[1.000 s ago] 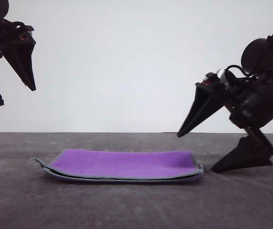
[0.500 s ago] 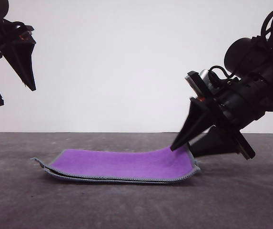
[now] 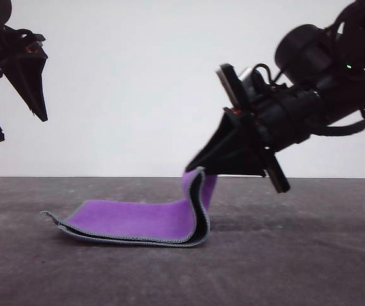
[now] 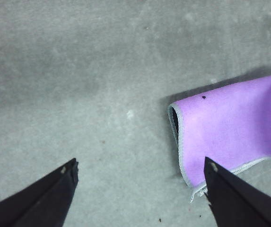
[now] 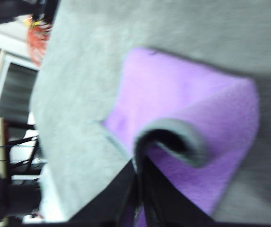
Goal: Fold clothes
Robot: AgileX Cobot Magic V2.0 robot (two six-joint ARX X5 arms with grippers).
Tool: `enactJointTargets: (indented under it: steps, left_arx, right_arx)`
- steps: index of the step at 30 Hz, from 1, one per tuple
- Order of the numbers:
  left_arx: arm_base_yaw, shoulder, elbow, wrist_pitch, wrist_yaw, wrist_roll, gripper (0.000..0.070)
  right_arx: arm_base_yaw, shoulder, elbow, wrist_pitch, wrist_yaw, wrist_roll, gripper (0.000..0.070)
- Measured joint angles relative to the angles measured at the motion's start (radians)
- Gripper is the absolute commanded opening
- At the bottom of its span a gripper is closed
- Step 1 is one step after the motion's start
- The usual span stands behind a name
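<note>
— On the grey table (image 3: 309, 268), where is the cloth (image 3: 137, 220)?
— It lies left of centre; my right gripper (image 3: 198, 171) is clenched on its right edge, lifted. My left gripper (image 3: 16, 124) hangs released, well apart.

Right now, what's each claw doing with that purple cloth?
Right gripper shut on the cloth's right edge, lifting it off the table. Left gripper open, high, clear of it. Nothing in the way.
</note>
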Motion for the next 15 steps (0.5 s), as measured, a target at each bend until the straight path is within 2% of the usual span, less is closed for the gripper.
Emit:
enactJointTargets:
  steps: [15]
  left_arx:
    - [0.000, 0.000, 0.000, -0.002, 0.000, -0.001, 0.0516]
  right_arx:
    - [0.137, 0.193, 0.201, 0.030, -0.001, 0.073, 0.0000]
